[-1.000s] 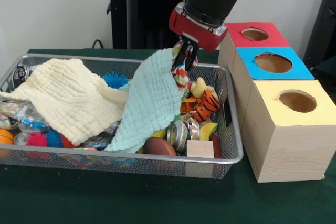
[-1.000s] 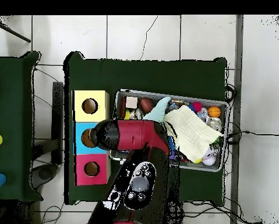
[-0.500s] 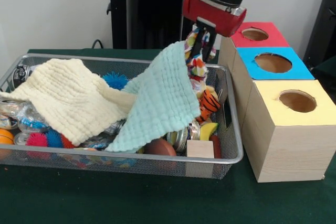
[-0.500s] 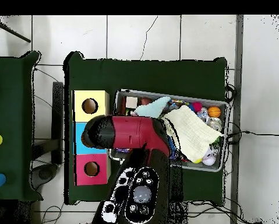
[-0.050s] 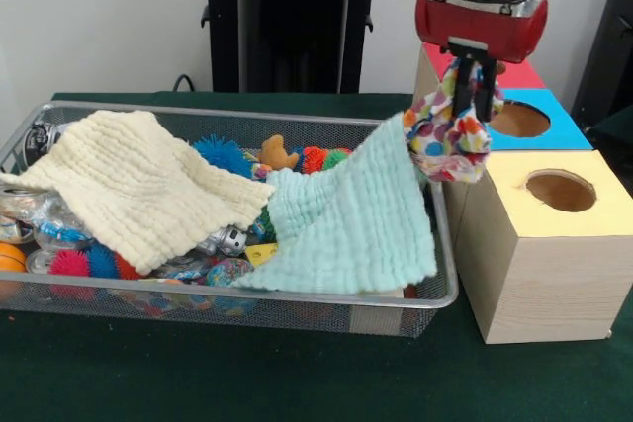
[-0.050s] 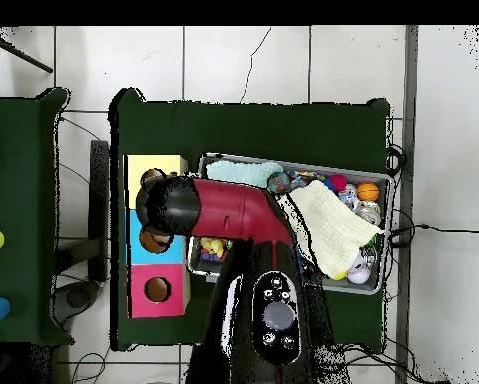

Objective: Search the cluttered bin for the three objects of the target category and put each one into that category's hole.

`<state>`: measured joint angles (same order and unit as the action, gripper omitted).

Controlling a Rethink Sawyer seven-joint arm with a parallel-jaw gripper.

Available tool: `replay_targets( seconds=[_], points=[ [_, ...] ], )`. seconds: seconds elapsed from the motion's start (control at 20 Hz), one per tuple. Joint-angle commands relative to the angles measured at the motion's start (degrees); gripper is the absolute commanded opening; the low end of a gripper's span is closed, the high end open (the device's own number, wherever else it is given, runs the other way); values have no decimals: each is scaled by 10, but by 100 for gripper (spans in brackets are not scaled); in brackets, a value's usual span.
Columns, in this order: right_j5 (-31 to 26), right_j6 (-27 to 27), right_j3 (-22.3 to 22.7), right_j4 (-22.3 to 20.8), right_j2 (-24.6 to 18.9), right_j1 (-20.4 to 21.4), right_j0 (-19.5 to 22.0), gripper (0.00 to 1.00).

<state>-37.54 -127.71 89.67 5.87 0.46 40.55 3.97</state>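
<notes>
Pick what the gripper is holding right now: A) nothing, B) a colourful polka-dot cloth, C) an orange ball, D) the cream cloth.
B: the gripper is shut on the polka-dot cloth, which hangs bunched below it beside the boxes, touching a corner of the mint cloth.

Arm [image 6: 245,215]: glossy red shell over the long link, black cylindrical segments at the joints. Wrist section: black barrel above a red collar with a silver seam. Gripper [image 5: 473,96]: dark, slim fingers. Black base housing [image 6: 275,325] carries round grey controls.
</notes>
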Motion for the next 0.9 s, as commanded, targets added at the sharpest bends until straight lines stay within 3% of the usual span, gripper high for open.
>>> replay_targets(
  seconds=[0.05,0.25,0.65,0.9],
  points=[
    [-65,123,94,26,-142,15,71,0],
    [-47,140,103,-20,-157,44,89,0],
    [-52,75,131,20,-229,66,105,0],
    [-47,28,108,19,-230,61,88,0]
  ],
)
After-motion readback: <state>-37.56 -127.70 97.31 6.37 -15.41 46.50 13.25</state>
